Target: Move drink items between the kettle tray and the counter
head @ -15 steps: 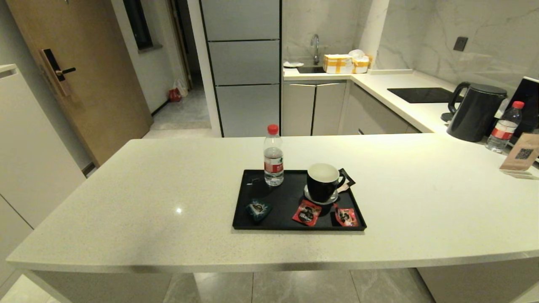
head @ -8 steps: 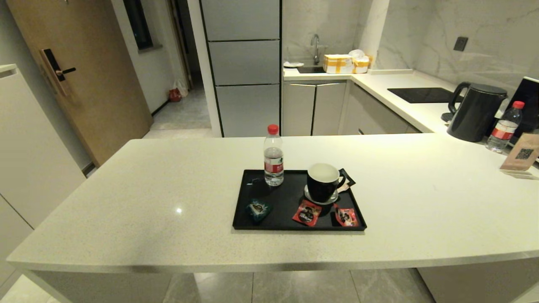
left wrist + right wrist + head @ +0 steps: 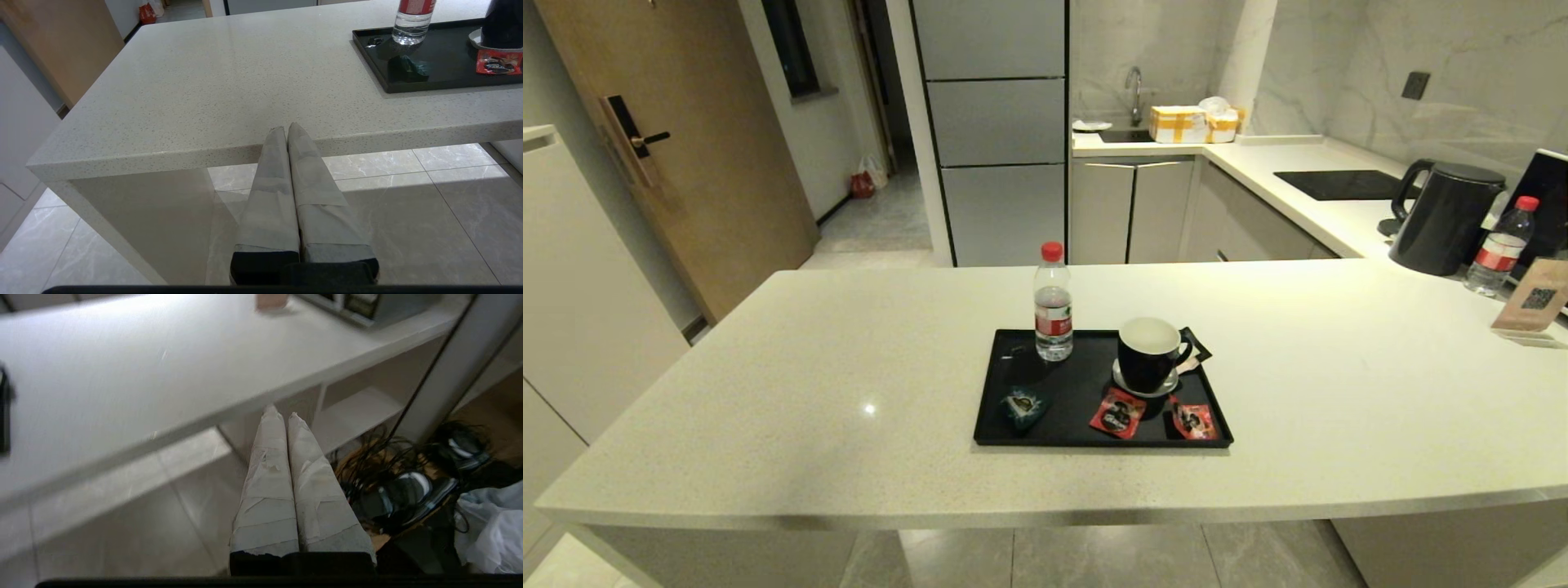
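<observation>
While mug [image 3: 1148,354] sits on tray [image 3: 1078,392], left gripper [image 3: 287,130] and right gripper [image 3: 282,412] closed, empty, well apart below counter [image 3: 849,367].

Black mug [image 3: 1148,354]: glossy, white inside, upright, handle toward the right. Sits on a small saucer at the tray's right half, toward the far side.

Red sachet [image 3: 1117,413]: small square foil packet, dark print, lying flat and turned at an angle, just in front of the mug near the tray's front rim. A second red packet [image 3: 1194,420] lies flat near the front right corner.

Tray [image 3: 994,384]: flat, black, rectangular, low raised rim. Rests on the table [image 3: 792,384], a pale speckled stone top with a thick rounded edge, roughly mid-table, long side parallel to the near edge.
</observation>
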Motion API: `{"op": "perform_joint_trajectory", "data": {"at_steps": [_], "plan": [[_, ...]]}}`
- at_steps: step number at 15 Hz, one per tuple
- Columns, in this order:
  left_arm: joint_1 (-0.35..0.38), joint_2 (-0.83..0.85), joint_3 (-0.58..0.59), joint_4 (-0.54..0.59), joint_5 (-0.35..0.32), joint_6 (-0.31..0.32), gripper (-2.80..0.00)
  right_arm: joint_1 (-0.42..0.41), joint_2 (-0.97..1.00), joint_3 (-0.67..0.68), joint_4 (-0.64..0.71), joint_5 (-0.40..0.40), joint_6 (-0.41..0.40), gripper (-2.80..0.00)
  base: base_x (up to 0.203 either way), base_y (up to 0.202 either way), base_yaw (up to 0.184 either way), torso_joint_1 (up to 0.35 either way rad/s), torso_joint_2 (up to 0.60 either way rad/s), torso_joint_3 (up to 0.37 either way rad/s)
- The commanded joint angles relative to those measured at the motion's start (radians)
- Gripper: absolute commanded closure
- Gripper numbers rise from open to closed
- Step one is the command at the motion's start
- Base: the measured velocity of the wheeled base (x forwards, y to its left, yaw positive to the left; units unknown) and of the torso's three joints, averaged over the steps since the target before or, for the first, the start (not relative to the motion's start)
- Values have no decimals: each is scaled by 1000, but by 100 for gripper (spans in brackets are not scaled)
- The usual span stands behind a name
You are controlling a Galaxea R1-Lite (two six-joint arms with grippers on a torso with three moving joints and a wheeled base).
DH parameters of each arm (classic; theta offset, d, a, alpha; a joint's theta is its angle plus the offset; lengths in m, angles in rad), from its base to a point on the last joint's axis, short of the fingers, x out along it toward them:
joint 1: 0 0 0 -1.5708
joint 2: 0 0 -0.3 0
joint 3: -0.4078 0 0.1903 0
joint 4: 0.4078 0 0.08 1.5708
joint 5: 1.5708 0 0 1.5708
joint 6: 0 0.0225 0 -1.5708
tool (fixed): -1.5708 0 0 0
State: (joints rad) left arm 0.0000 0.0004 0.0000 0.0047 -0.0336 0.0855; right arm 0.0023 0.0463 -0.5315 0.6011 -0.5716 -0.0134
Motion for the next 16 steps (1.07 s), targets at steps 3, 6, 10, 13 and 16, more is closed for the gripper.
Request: {"op": "perform_joint_trajectory", "data": {"at_steps": [3, 6, 10, 13, 16], "plan": [[0, 0, 0, 0, 0, 0, 0, 2, -54, 4, 14, 1, 0, 0, 0, 0, 0, 0, 0, 0], [0, 0, 0, 0, 0, 0, 0, 2, -54, 4, 14, 1, 0, 0, 0, 0, 0, 0, 0, 0], [0, 0, 0, 0, 0, 0, 0, 2, -54, 4, 14, 1, 0, 0, 0, 0, 0, 0, 0, 0], [0, 0, 0, 0, 0, 0, 0, 2, -53, 17, -11, 26, -4, 0, 0, 0, 0, 0, 0, 0], [0, 0, 0, 0, 0, 0, 0, 2, -50, 287, -309, 305, -14, 0, 0, 0, 0, 0, 0, 0]]}}
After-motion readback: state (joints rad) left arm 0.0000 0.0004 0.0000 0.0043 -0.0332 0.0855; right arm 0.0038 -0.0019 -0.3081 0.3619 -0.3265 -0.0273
